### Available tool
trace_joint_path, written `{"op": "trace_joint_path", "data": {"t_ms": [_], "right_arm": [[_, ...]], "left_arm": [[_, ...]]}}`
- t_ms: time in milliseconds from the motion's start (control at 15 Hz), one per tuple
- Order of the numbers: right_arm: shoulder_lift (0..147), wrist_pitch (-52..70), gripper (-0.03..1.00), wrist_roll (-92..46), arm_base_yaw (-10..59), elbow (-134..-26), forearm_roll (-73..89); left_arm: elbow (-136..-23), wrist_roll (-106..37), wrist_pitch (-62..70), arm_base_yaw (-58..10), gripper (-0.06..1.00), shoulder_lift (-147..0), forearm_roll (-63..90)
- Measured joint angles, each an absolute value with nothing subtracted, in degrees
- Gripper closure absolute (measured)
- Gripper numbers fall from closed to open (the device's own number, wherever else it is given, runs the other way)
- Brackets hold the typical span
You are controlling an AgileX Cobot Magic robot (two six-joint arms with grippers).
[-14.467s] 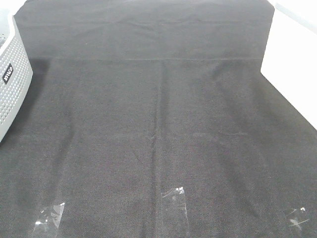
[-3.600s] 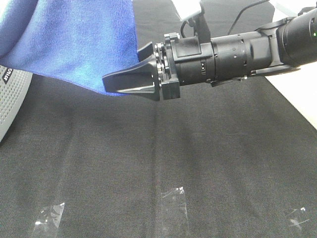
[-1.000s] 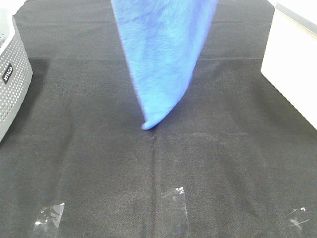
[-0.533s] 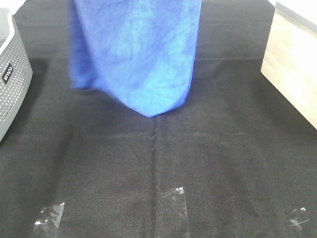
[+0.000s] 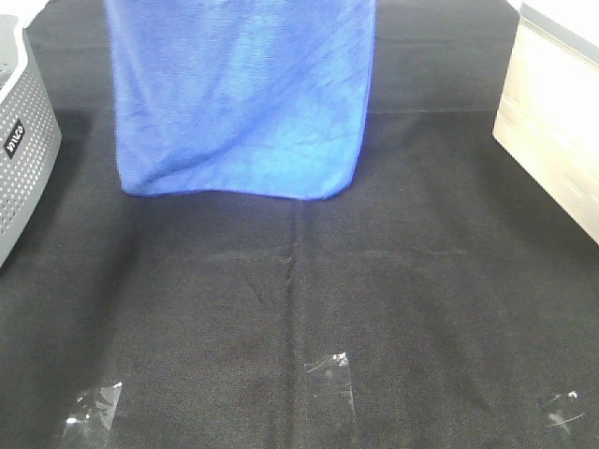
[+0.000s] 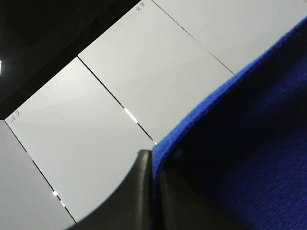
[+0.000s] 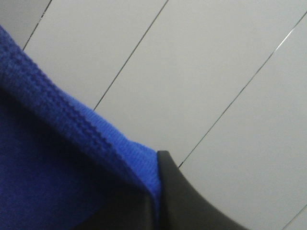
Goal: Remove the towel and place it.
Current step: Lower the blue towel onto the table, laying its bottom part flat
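The royal-blue fuzzy towel (image 5: 241, 94) hangs spread flat as a wide sheet above the far middle of the black cloth. Its lower edge floats near the cloth's cross seam. Both grippers are hidden from the exterior high view. In the left wrist view, my left gripper (image 6: 154, 191) is shut on a stitched edge of the towel (image 6: 240, 158). The right wrist view shows my right gripper (image 7: 154, 201) pinching the towel's hemmed edge (image 7: 62, 158) between dark fingers. Behind both grips I see pale ceiling panels.
A grey perforated basket (image 5: 23, 150) stands at the left edge. A pale wooden box (image 5: 552, 131) sits at the right. The black cloth table covering (image 5: 299, 309) carries clear tape patches (image 5: 329, 374) near its front edge.
The towel has straightened from a wide drape dipping to a point into a wide flat sheet, its left side swinging out to the left. Its lower edge now runs level.
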State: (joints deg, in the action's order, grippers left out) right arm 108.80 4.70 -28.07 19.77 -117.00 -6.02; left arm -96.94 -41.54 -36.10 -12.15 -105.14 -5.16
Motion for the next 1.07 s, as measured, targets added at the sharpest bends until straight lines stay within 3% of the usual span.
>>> {"op": "trace_joint_path", "data": {"t_ms": [600,1067], "right_arm": [[119.3,-5.5,0.96,-28.1,18.0,-127.3,-3.6],[120.8,-5.5,0.96,-26.0,16.7,-127.8,-2.4]], "left_arm": [[-133.7,-41.6,-28.1,-11.6,0.94,-127.1,-4.3],[-136.7,-41.0,-24.2,-10.6,0.94,-130.8,-4.5]]}}
